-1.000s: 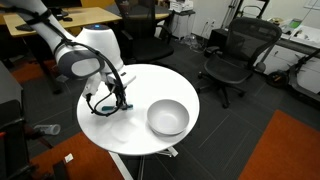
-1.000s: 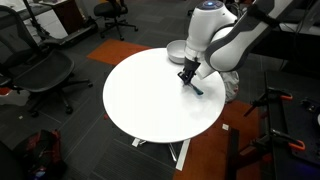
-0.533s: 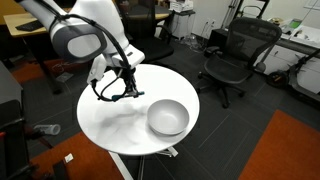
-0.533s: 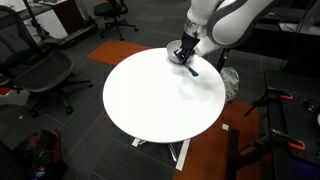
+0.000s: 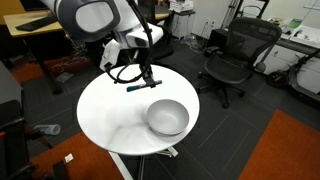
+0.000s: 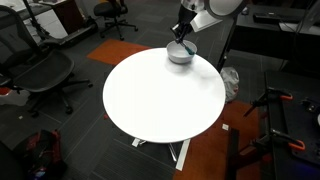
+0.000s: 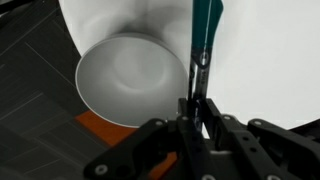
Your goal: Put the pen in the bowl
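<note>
While the arm hangs above the round white surface (image 5: pixel 100 120), start at the left of an exterior view. The teal pen (image 5: pixel 135 87) is in the air, lying roughly level and well clear of the surface. Just right of it, the end effector (image 5: pixel 147 78) has its fingers clamped on 1 end of the pen, and the rest sticks out sideways. Further right and lower, the light-grey bowl (image 5: pixel 167 117) sits on the surface with nothing in it.

Over to the wrist view, left to right again. The bowl (image 7: pixel 128 78) fills the left side, its hollow open to the camera. The pen (image 7: pixel 206 28) runs away from the end effector (image 7: pixel 194 105) just right of the bowl's rim, over bare surface (image 7: pixel 265 70). My read is that the pen isn't over the mouth yet.

In an exterior view the end effector (image 6: pixel 183 36) seems to sit right above the bowl (image 6: pixel 181 54), so the views disagree a little on alignment.

Now the risks. If it lets go here, the pen likely lands on the surface and rolls, perhaps off the round edge. Even once centred, a level pen about as long as the bowl is wide could bridge the rim and tip out. A pinch on 1 end may also let it swivel. Coming down off-centre could knock the bowl.
</note>
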Tool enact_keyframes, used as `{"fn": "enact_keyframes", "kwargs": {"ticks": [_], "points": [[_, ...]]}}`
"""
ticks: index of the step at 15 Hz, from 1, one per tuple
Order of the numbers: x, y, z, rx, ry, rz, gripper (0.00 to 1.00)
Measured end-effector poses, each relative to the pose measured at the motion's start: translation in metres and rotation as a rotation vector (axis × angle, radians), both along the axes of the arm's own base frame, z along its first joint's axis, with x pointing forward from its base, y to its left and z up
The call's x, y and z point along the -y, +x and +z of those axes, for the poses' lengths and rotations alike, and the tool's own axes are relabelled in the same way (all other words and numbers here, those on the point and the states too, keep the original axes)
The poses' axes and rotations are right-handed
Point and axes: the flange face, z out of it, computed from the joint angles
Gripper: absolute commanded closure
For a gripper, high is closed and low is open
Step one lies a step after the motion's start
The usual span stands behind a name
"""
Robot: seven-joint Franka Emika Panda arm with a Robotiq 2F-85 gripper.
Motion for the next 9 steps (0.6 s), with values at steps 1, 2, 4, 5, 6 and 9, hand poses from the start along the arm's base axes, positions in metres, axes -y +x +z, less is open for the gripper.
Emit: {"fn": "enact_keyframes", "kwargs": {"ticks": [1,2,4,5,6,9], "points": [[0.004,0.004,0.005,0.002,-0.004,-0.004,0.95],[0.008,0.008,0.01,0.004,-0.006,-0.01,0.95],[0.017,0.015,0.019,0.003,-0.012,-0.025,0.95],[0.023,0.019,0.023,0.0,-0.015,-0.034,0.95],[0.03,0.023,0.025,-0.006,-0.018,-0.044,0.95],[0.05,0.037,0.028,-0.025,-0.031,-0.067,0.95]]}}
